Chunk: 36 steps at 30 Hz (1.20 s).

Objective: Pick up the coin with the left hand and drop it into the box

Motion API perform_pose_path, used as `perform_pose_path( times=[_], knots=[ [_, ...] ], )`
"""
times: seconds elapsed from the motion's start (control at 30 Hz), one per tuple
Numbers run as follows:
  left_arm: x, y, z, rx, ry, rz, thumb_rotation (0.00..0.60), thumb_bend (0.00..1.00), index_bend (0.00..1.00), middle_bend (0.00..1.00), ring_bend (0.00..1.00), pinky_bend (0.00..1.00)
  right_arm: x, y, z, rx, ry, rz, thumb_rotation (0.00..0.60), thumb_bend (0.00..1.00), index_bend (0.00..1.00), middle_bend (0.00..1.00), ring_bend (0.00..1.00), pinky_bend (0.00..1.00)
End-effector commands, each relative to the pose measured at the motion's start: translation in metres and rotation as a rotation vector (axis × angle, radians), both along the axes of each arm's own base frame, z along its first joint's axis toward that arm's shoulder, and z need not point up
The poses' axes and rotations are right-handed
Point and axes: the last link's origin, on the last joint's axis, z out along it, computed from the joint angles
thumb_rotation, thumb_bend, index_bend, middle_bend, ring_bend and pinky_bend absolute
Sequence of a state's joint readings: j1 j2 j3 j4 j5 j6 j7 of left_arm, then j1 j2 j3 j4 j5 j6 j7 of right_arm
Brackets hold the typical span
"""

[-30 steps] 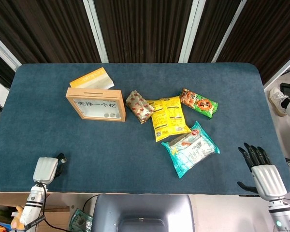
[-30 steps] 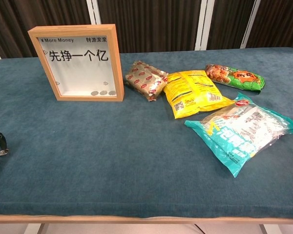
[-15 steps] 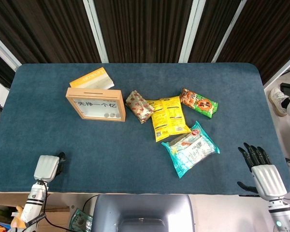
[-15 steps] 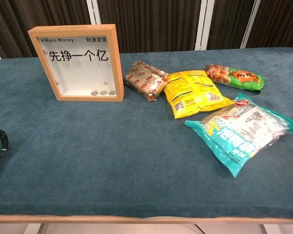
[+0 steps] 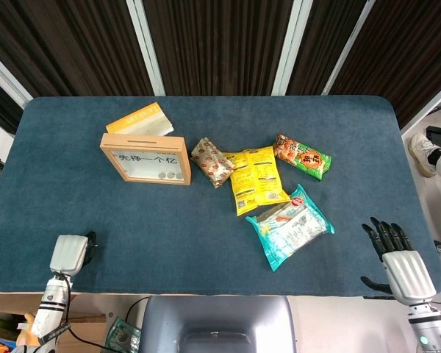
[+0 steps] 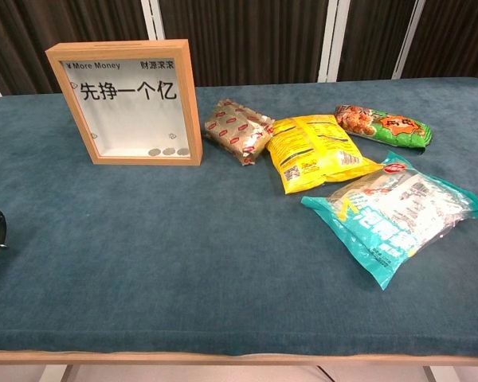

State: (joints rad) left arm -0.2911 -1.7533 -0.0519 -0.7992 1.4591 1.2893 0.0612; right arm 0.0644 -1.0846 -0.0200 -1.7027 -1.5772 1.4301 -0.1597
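Left hand [image 5: 70, 254] at near table [image 5: 206, 243] edge, fingers mostly hidden, can't tell if it holds a coin; right hand [image 5: 397, 257] spread, empty; box [image 5: 145, 159] upright.

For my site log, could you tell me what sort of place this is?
Probably a robot lab or demo room: a blue cloth-covered table set before dark curtain panels, with staged props, a wooden coin box and snack packets.

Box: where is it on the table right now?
The box stands upright at the table's far left in the head view, just left of the brown snack packet.
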Motion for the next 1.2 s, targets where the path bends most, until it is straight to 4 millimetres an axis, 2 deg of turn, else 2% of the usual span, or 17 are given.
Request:
perform_pose_path(
  times=[0.03, 0.27, 0.7, 0.87, 1.0, 1.2],
  knots=[
    [0.002, -0.001, 0.001, 0.009, -0.009, -0.014, 0.600, 0.52, 0.58, 1.00, 1.00, 1.00, 0.000, 0.000, -0.001, 0.003, 0.002, -0.001, 0.600, 0.18, 0.00, 0.00, 0.00, 0.00],
    [0.002, 0.000, 0.005, 0.019, -0.015, -0.012, 0.600, 0.61, 0.60, 1.00, 1.00, 1.00, 0.000, 0.000, 0.000, 0.001, 0.000, -0.001, 0.600, 0.18, 0.00, 0.00, 0.00, 0.00],
    [0.011, 0.007, 0.029, 0.126, -0.059, -0.062, 0.600, 0.59, 0.65, 1.00, 1.00, 1.00, 0.001, 0.000, -0.002, 0.008, 0.001, 0.001, 0.600, 0.18, 0.00, 0.00, 0.00, 0.00],
    [0.029, 0.024, 0.047, 0.263, -0.082, -0.129, 0.600, 0.57, 0.66, 1.00, 1.00, 1.00, 0.001, 0.000, -0.002, 0.008, 0.001, 0.001, 0.600, 0.18, 0.00, 0.00, 0.00, 0.00],
    [0.053, 0.046, 0.065, 0.363, -0.098, -0.192, 0.600, 0.57, 0.66, 1.00, 1.00, 1.00, 0.000, -0.001, -0.002, 0.011, 0.001, -0.001, 0.600, 0.18, 0.00, 0.00, 0.00, 0.00],
    [0.106, 0.079, 0.101, 0.483, -0.093, -0.304, 0.600, 0.56, 0.66, 1.00, 1.00, 1.00, -0.001, -0.003, -0.001, 0.008, -0.002, -0.008, 0.600, 0.18, 0.00, 0.00, 0.00, 0.00]
  ],
)
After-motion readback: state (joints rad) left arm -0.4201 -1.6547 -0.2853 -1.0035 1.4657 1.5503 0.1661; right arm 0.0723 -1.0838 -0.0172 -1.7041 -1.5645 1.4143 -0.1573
